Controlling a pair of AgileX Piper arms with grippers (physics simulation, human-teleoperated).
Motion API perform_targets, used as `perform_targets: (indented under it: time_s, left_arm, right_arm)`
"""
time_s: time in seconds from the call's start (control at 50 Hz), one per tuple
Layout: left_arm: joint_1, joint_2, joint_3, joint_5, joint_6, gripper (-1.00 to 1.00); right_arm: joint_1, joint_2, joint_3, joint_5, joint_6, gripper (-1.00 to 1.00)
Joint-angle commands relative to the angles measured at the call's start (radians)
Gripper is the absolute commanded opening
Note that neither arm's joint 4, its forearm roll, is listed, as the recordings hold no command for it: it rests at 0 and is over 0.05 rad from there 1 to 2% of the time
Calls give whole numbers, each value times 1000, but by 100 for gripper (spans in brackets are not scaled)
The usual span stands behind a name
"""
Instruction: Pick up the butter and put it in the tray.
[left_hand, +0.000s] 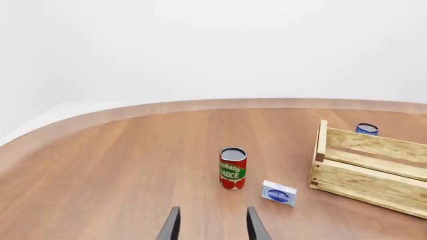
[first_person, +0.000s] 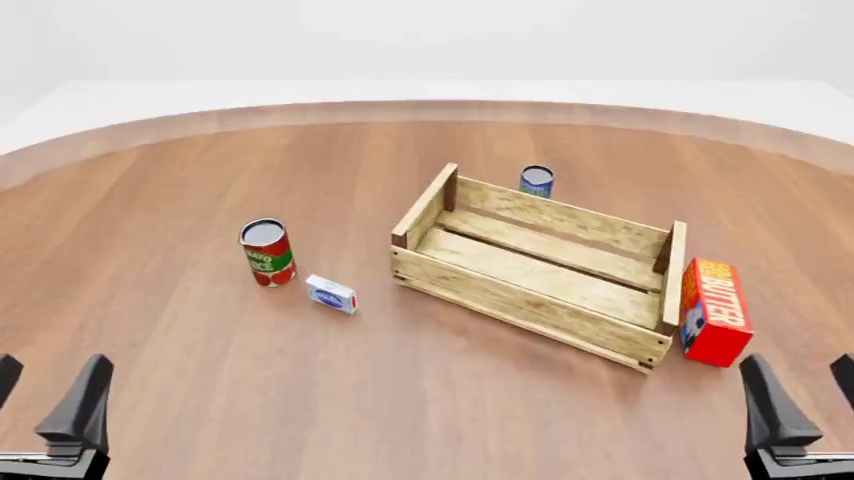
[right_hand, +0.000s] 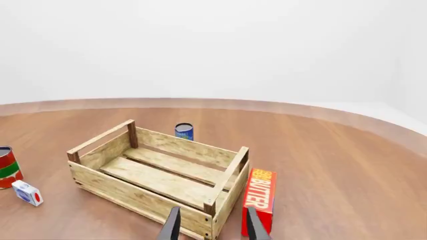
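Black fingers of the right hand (first_person: 797, 400) stand apart with nothing between them, low at the near right of the counter (first_person: 400, 380); the left hand (first_person: 47, 395) waits likewise spread and unladen at the near left. Just ahead of the right hand, the butter (first_person: 714, 312) stands on the counter (orange lettered face up), close against the right end of the tray (first_person: 534, 300). Farther left stand a tomato sauce can (first_person: 267, 252) and a small white-and-blue box (first_person: 331, 294); a blue can (first_person: 537, 181) stands behind the tray.
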Motion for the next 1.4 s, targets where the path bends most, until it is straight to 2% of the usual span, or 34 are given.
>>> perform_targets:
  time_s: [0.02,0.24,0.38,0.5,0.54,0.72,1.18,1.4]
  left_arm:
    - [0,5,-3,-1,0,100]
    - [0,5,-3,-1,0,100]
    - [0,5,-3,-1,0,100]
    - [0,5,-3,-1,0,100]
    - [0,5,-3,-1,0,100]
    - [0,5,-3,-1,0,100]
    - [0,5,-3,-1,0,100]
    - [0,5,-3,-1,0,100]
  right_arm:
    - [-2,15,-2,-8,0,100]
    - [9,13,0,10,17,100]
    - [-48,32,0,29,33,100]
    - [-99,94,0,-10,39,100]
    - [-127,125,0,-25,3,100]
    - [-189,186,-1,-72,8,100]
    - [-256,358,1,-192,-37,100]
    - [-282,470,1,-285,-49,100]
